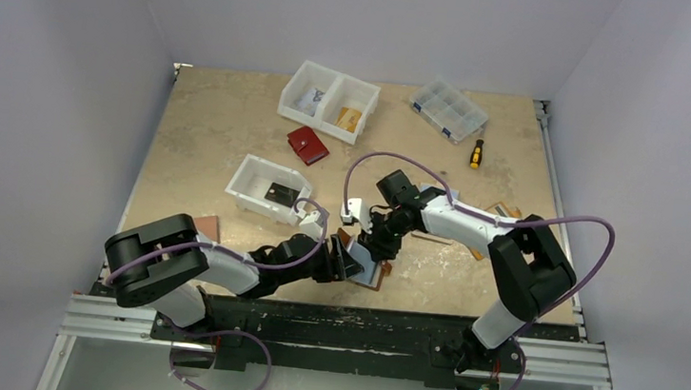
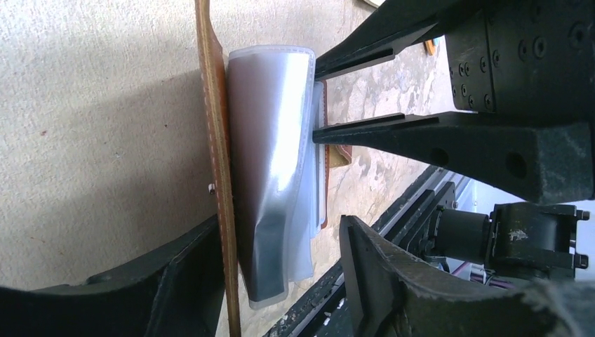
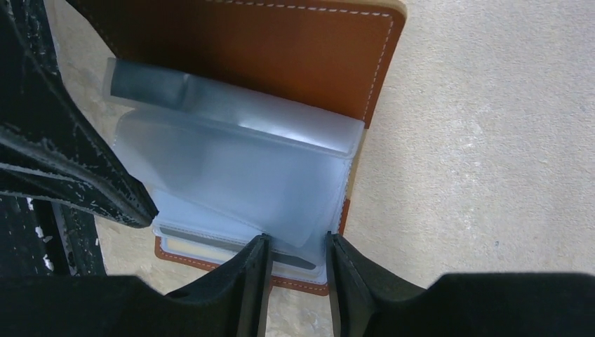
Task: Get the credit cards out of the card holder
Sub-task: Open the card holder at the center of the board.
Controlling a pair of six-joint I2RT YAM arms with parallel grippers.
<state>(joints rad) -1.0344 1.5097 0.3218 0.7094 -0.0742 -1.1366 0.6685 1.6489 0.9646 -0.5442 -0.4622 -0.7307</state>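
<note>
Beige mottled bench, white walls. Card holder sits open at the near edge between both arms, credit cards showing dark inside clear sleeves. Left claw released, straddling cover and sleeves. Right claw parted at the sleeve edge. Risk: pinching film instead of card would drag the unrestrained holder.

no legible text anywhere

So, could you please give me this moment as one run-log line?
reddish-brown leather card holder: open | clear plastic sleeves: fanned | left hand: open, straddling holder | right hand: open at sleeve edge
</note>
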